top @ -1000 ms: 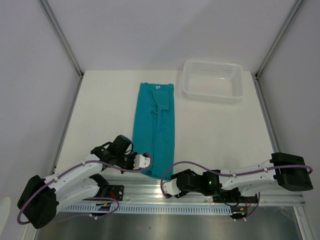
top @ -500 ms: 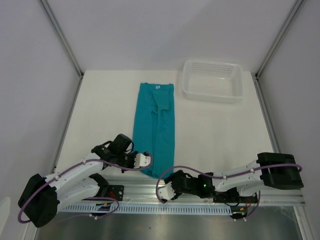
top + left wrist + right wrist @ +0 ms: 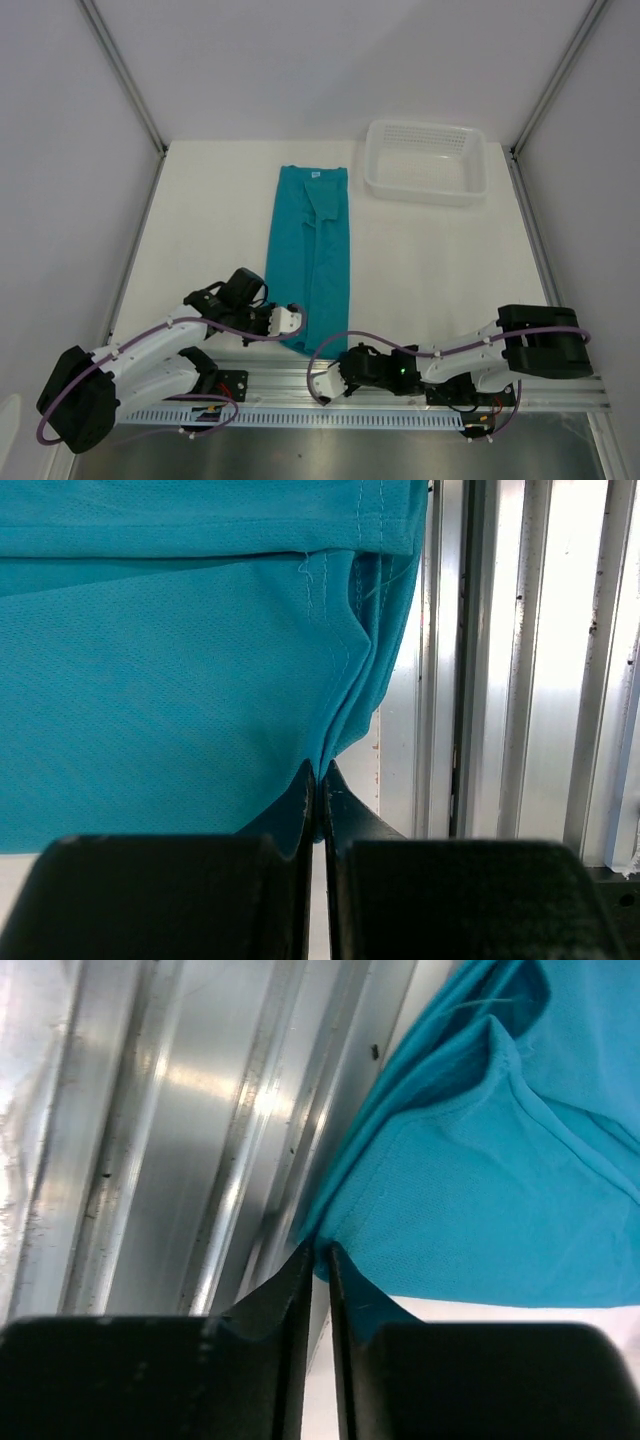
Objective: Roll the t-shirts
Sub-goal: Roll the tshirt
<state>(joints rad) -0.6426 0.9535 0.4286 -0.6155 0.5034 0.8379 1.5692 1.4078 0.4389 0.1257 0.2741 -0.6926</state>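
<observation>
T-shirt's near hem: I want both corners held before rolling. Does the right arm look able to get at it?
Likely yes: the right gripper is closing on the t-shirt at its hem corner, nothing blocking.

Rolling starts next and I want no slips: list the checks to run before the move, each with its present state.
1. Left gripper, jaws shut on the near hem of the teal t-shirt: ok.
2. Right gripper, jaws still closing on the hem's other corner: not yet ok.
3. Shirt folded into one long flat strip, neck label at the far end: ok.
4. White basket stands apart from the strip, off to the right: ok.
5. Both corners lifted evenly: cannot tell.
</observation>
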